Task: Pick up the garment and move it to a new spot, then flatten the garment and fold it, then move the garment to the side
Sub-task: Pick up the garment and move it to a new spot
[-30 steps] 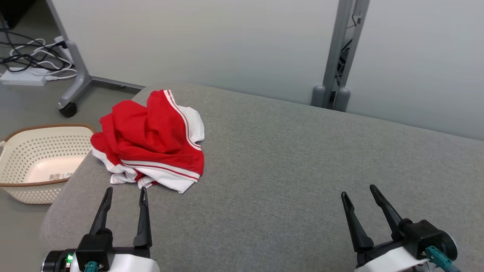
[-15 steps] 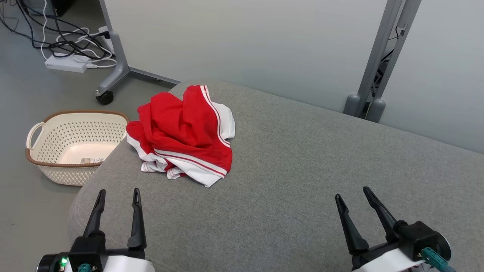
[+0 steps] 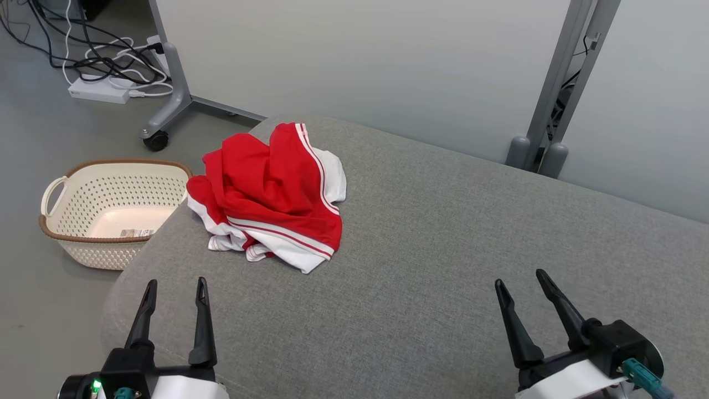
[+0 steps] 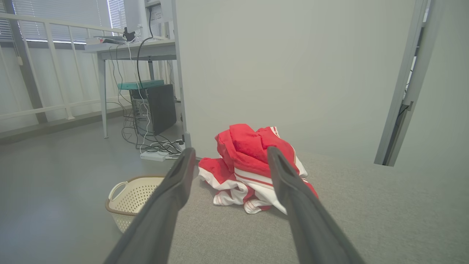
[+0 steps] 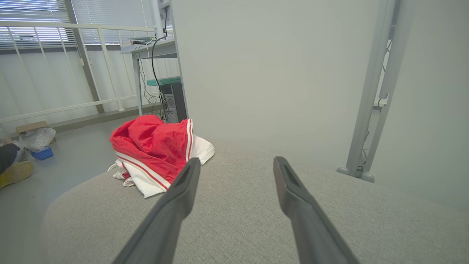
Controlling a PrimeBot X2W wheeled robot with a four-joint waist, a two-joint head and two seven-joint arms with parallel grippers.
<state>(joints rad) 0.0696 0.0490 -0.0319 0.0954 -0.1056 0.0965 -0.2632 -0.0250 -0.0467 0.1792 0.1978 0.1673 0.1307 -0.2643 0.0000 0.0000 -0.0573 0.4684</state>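
A crumpled red garment point(image 3: 271, 194) with white trim lies heaped at the far left of the grey padded surface point(image 3: 443, 249). It also appears in the left wrist view as the garment point(image 4: 253, 165) straight ahead, and in the right wrist view as the garment point(image 5: 154, 150) off to the left. My left gripper point(image 3: 176, 284) hovers open at the near left, well short of the cloth. At the near right my right gripper point(image 3: 520, 277) is open too, far from the cloth. Nothing is between either pair of fingers.
A cream perforated basket point(image 3: 105, 216) with a brown rim stands on the floor left of the surface. Behind it are a wheeled stand leg point(image 3: 166, 105), cables and a power strip point(image 3: 99, 91). Pale partition panels and a grey post point(image 3: 559, 83) rise behind the surface.
The head camera has turned left, so the whole picture shifted right; the basket and cables show more fully. The garment lies unchanged and both grippers stay open and apart from it.
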